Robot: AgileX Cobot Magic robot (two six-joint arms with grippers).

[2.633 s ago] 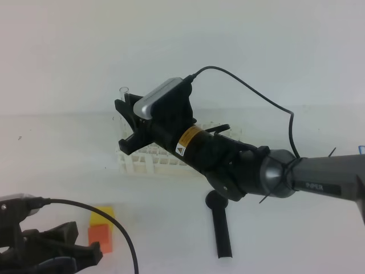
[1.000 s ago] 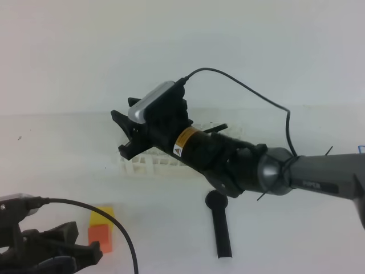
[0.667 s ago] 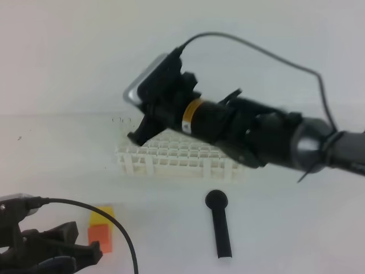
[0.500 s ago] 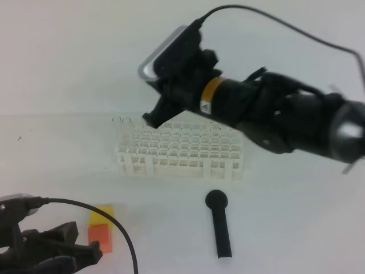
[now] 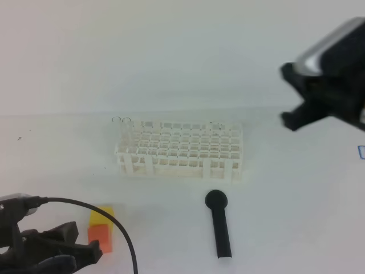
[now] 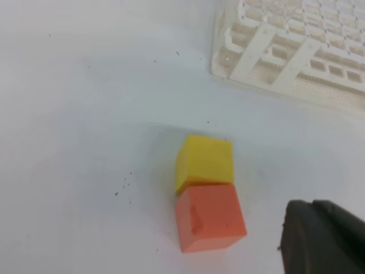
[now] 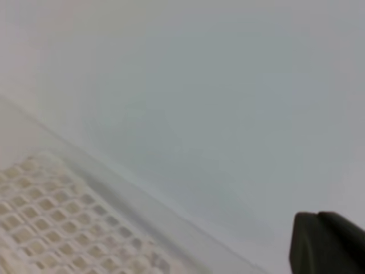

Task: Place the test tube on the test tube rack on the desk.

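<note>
The white test tube rack [image 5: 179, 151] stands mid-desk [image 5: 296, 194]; it also shows in the left wrist view [image 6: 285, 51] and the right wrist view [image 7: 45, 228]. The test tube [image 5: 126, 122] stands upright in the rack's far-left corner, with a second clear rim right beside it. My right gripper [image 5: 288, 120] hangs high at the right, well away from the rack, shut and empty; a dark fingertip [image 7: 328, 242] shows. My left gripper [image 5: 85, 251] rests low at the front left, shut and empty, its fingertip [image 6: 322, 234] beside the cubes.
A black round-headed stick [image 5: 219, 225] lies in front of the rack. A yellow cube [image 5: 101, 216] and an orange cube [image 5: 100, 235] touch each other at the front left, also seen from the left wrist as yellow cube [image 6: 204, 162] and orange cube [image 6: 210, 217].
My right gripper has let go over the rack's far-left corner, risen and swung away to the upper right, and shut empty. The left arm has not moved.
</note>
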